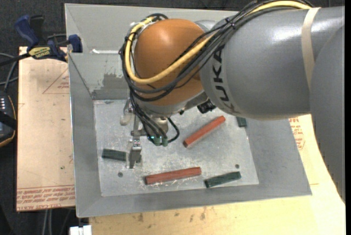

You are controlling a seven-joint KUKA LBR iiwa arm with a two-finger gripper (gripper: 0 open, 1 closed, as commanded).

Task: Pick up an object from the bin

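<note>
Tool [133, 156] (spread or closed, cannot tell) hangs just beside dark green block [113, 155].

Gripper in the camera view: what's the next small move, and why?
Probably a small shift toward the view's left, to centre over the dark green flat piece. The gripper sits just beside that piece's right end, not over it. The piece lies alone on the bin floor, with the red-brown stick farther off, so nothing crowds it.
</note>
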